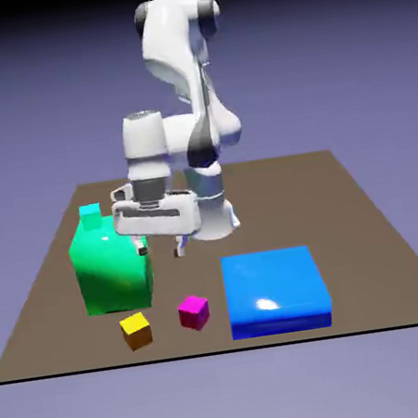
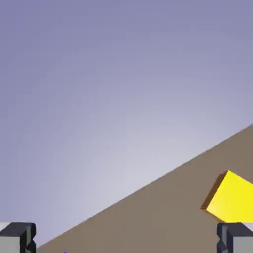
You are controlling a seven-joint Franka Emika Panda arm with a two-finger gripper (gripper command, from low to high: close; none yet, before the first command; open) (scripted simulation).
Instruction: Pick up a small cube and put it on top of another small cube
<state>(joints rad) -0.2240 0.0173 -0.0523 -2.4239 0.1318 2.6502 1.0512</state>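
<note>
Pincer [image 1: 162,249] spread wide, holding nothing, above the worktop [image 1: 365,228] beside the green block [image 1: 111,269]; orange cube [image 1: 135,330] lies in front of that block, magenta cube [image 1: 193,311] just beside

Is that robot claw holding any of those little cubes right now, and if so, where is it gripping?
Nothing is held. The gripper hangs open above the table, and in the hand view the space between its fingertips is bare. The orange-yellow cube sits on the table, untouched.
</note>
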